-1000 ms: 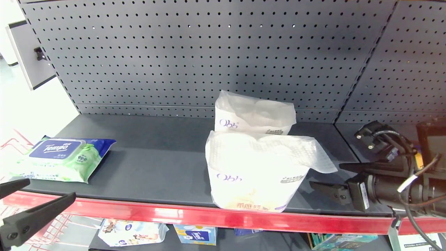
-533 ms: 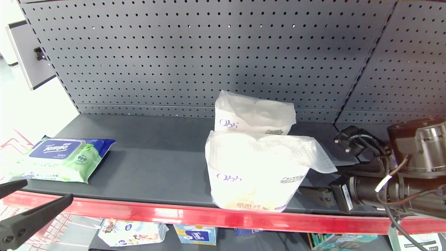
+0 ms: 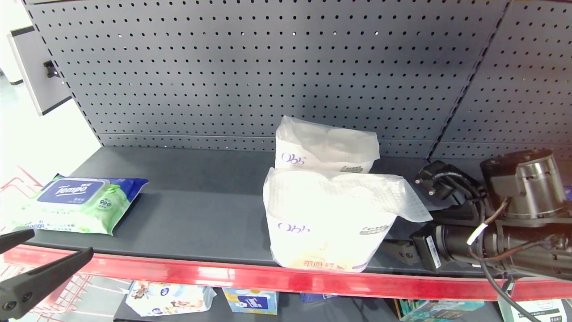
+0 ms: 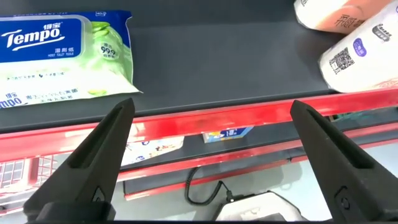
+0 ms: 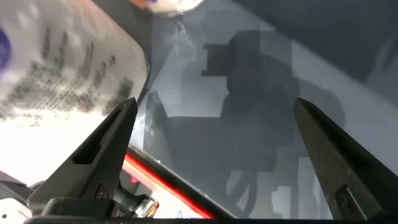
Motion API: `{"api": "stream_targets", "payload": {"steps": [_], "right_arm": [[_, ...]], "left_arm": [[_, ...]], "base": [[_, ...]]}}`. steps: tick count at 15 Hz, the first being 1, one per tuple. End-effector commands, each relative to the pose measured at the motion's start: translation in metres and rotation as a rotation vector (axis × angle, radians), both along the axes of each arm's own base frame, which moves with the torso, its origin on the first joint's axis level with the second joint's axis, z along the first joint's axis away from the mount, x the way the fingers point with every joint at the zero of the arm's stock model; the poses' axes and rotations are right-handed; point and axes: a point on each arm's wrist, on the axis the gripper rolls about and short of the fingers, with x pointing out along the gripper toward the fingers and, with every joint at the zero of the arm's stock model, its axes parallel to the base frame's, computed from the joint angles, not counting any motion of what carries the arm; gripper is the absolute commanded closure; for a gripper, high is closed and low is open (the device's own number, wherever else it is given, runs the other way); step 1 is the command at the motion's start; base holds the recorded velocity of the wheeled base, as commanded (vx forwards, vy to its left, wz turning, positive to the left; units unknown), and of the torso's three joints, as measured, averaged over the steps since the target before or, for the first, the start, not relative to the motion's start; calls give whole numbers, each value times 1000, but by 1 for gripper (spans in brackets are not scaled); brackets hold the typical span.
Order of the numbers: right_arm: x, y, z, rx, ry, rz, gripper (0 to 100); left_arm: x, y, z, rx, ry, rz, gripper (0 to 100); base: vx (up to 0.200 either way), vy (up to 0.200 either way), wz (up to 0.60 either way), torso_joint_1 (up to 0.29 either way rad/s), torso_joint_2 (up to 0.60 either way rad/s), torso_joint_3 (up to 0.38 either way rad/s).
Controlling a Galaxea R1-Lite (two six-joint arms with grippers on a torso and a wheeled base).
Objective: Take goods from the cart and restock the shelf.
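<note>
- Grey pegboard (image 3: pixel 268 67) backs a dark shelf (image 3: pixel 201 210) with a red strip (image 3: pixel 201 273) along its front, seen from the head.
- Two white packs stand on it: the front tissue pack (image 3: pixel 326 219) at the strip, and the second tissue pack (image 3: pixel 324 145) just behind it.
- One green-and-blue wet-wipes pack (image 3: pixel 80 203) lies flat, well to the left of the front tissue pack.
- The right gripper (image 3: pixel 397 230) lies low and level just right of the front tissue pack, pointing at it, partly hidden under the pack's loose flap.
- The left gripper (image 3: pixel 65 241) hangs before the strip, far left of the front tissue pack.
- In the left wrist view its jaws are spread wide and hold nothing. The red strip runs between them, with the front tissue pack beyond one jaw.
- In the right wrist view the jaws are equally wide and bare. The front tissue pack's printed side sits just beside one jaw.
</note>
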Motion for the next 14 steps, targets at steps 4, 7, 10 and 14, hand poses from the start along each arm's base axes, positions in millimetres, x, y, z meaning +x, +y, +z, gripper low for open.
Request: {"api": "stream_targets", "payload": {"steps": [4,7,10,14], "right_arm": [[2,3,0,1,1,4,0],[3,3,0,0,4,5,0],[7,5,0,-2,3,5,0],[10,7,-1,-4,5,2,0]], "left_arm": [[1,0,0,1,2,2,0],[1,0,1,1,1,3,0],[-1,0,1,-1,-7,3,0],[-2,1,1,-3,-11,3,0]], "base": [[0,0,0,0,0,0],[0,0,0,0,0,0],[0,0,0,0,0,0],[0,0,0,0,0,0]]}}
